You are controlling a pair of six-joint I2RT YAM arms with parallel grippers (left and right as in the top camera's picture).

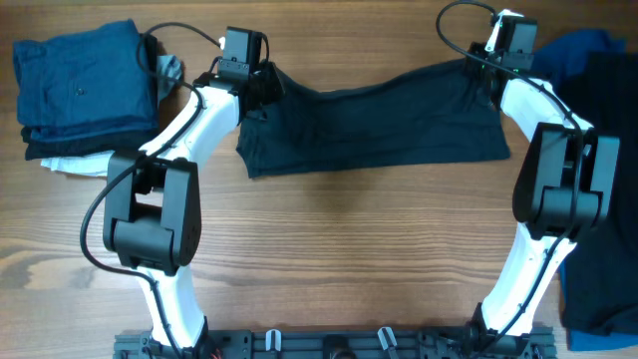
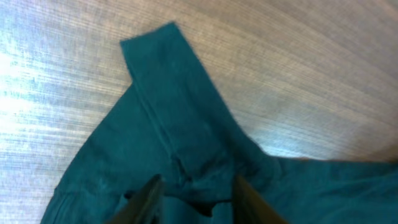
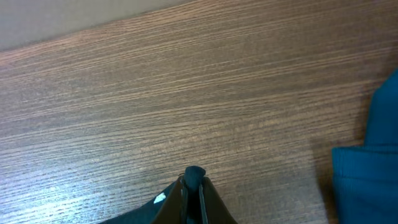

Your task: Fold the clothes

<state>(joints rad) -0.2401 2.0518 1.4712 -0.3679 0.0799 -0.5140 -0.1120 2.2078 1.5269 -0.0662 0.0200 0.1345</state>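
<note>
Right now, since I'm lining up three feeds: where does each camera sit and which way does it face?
Overhead: fixed above the table, looking straight down at the dark shirt strung between both arms.
Left wrist: on the left arm, looking down past the left hand at the shirt's sleeve; only its fingers show.
Right wrist: on the right arm, looking across bare wood past the right hand, shut on that shirt.
Shared: overhead and left wrist both show the shirt on the wood.

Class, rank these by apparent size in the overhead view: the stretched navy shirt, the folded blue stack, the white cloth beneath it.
1. navy shirt
2. folded blue stack
3. white cloth: only a sliver shows, so its true size is unknown
</note>
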